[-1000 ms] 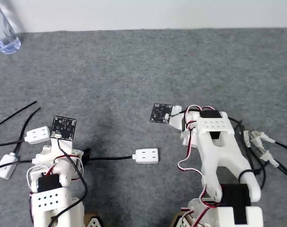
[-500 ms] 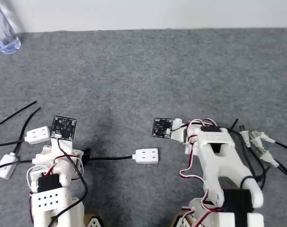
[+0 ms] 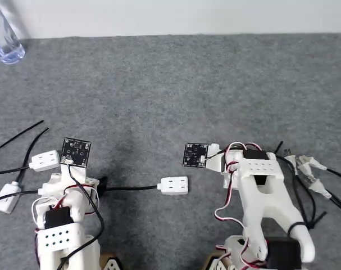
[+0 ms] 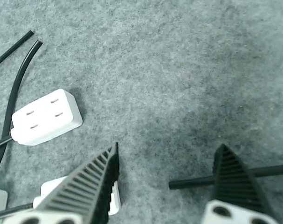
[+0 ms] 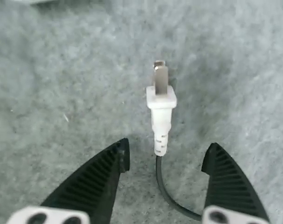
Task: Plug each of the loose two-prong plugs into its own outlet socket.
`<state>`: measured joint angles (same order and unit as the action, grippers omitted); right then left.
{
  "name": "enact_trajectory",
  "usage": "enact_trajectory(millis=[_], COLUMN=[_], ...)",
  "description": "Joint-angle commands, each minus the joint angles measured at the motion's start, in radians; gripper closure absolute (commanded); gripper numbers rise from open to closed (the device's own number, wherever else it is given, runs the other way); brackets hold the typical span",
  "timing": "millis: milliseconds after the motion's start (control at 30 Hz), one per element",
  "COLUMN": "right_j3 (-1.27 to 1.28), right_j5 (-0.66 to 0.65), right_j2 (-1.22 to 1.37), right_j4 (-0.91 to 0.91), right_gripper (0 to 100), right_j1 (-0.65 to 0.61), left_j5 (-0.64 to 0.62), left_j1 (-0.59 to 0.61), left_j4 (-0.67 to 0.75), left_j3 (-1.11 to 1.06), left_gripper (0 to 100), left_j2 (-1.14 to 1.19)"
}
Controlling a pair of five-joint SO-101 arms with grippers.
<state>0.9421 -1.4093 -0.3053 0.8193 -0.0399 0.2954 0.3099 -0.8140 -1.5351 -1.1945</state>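
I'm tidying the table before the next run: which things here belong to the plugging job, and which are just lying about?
Belongs to the job:
- white plug on a black cord
- loose plugs by the right arm
- middle socket
- left socket

Just lying about:
- clear bottle at the far corner

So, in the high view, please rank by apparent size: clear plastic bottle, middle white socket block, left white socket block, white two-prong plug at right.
1. clear plastic bottle, though the frame edge crops it.
2. middle white socket block and left white socket block: they look alike, so no ranking.
3. white two-prong plug, smallest.
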Motion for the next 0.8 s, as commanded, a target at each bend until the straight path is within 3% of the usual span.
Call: enact_trajectory(millis=[0, 767], right_j3=[-0.02, -0.025], right_j5=[-0.005, 0.028], right_j2=[-0.03, -0.041], right_j4=[0.013, 0.26], right_gripper=[75.7, 75.7], right_j1=[-0.039, -0.117], left_j5=[0.009, 0.009], left_j1=[-0.009, -0.009], left_j4=[0.025, 0.026], left_j3=[0.002, 0.002], left_gripper=[69, 69], left_j2=[0.002, 0.002])
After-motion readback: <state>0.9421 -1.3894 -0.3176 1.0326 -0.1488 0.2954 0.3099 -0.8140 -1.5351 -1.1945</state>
